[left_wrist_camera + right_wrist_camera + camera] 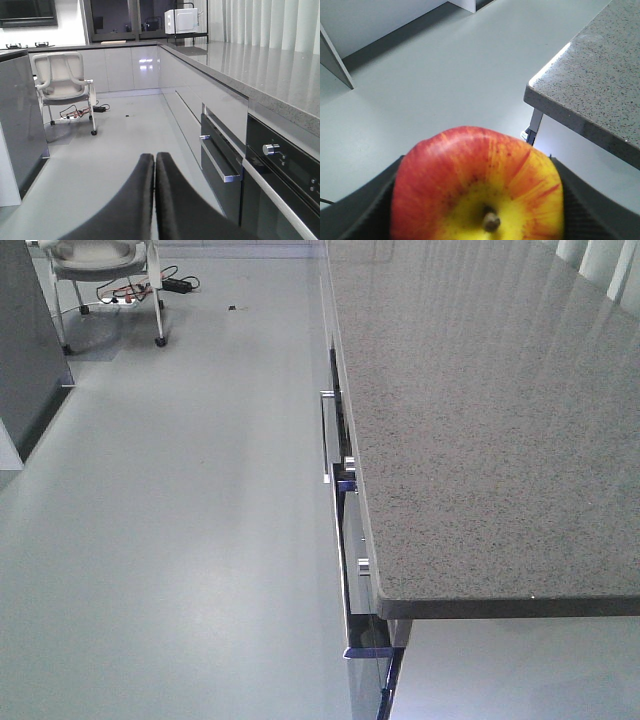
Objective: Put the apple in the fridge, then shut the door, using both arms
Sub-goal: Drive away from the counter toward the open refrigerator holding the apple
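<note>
A: Entry, carry phase. Where is the apple (477,185)?

B: In the right gripper (476,215), at 6 o'clock in the right wrist view. Dark pads (362,215) pinch it from 9 and 3 o'clock; stem and yellow patch face the camera. It hangs over the floor (445,85), apart from the speckled tabletop (600,80), whose corner sits at 2 o'clock.

A: And the left gripper (155,159)?

B: Fingers (137,195) pressed together, nothing between them, at 6 o'clock in its own view, pointing down the kitchen aisle.

A: Fridge?

B: Not confirmed. A tall dark grey panel (20,120) stands at 9 o'clock in the left wrist view, with a white edge low on it; the front view shows a like dark face at 10 o'clock. Could be the fridge or its door; no shelves or interior are visible, so I cannot tell whether it is open.

A: Step in hand, then?

B: Judged: apple is picked, transport to the fridge is the current step, placing and door closing both undone. Early-to-middle of task.

A: Next move calls for?

B: Turning toward 9 o'clock until a shelf comes in view, with the pinch kept firm, since a round apple can roll out of flat pads. The left gripper must be free for the door; its closed fingers would do for pushing, not for grasping a handle.
</note>
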